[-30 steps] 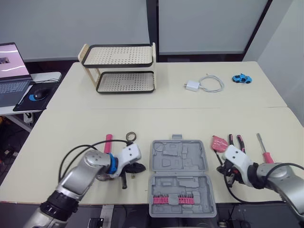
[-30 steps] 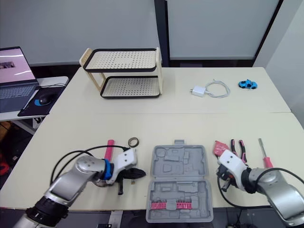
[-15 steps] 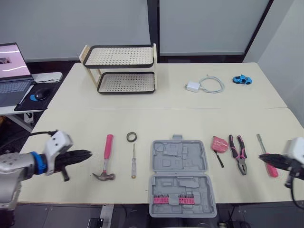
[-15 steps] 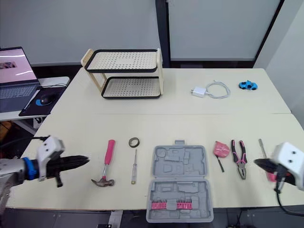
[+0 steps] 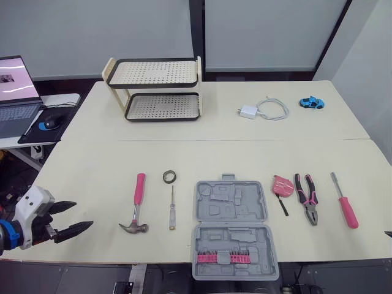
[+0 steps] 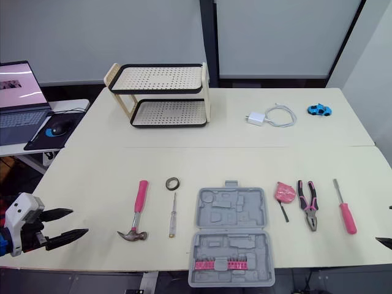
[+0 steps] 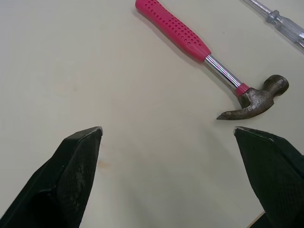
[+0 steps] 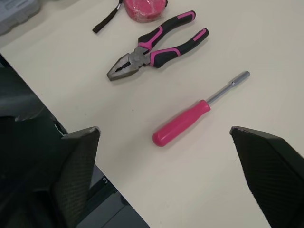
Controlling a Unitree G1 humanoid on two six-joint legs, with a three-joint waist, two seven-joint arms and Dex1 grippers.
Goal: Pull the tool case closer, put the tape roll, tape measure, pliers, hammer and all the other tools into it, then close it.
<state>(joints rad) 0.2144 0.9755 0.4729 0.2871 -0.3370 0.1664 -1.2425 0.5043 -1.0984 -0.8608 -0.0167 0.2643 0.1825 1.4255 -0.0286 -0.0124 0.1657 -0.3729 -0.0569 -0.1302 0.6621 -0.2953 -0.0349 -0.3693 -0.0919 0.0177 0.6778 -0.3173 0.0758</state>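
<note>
The grey tool case (image 5: 231, 220) lies open at the table's front centre, with pink bits in its near half. To its left are a thin screwdriver (image 5: 172, 208), a tape roll (image 5: 169, 177) and a pink-handled hammer (image 5: 137, 202). To its right are a pink tape measure (image 5: 282, 184), pliers (image 5: 307, 197) and a pink-handled driver (image 5: 345, 205). My left gripper (image 5: 82, 214) stands open and empty at the front-left edge, left of the hammer (image 7: 209, 52). My right gripper (image 8: 164, 129) is open and empty, out past the front-right edge, facing the driver (image 8: 190, 118) and pliers (image 8: 152, 47).
A two-tier perforated rack (image 5: 156, 89) stands at the back left. A white charger with cable (image 5: 263, 109) and a blue toy car (image 5: 312, 101) lie at the back right. A laptop (image 5: 15, 92) and a mouse (image 5: 48, 121) sit on a side table to the left.
Both arms have drawn back from beside the case to the table's outer front corners. Both grippers went from shut to wide open. The tools and the case stayed put.
</note>
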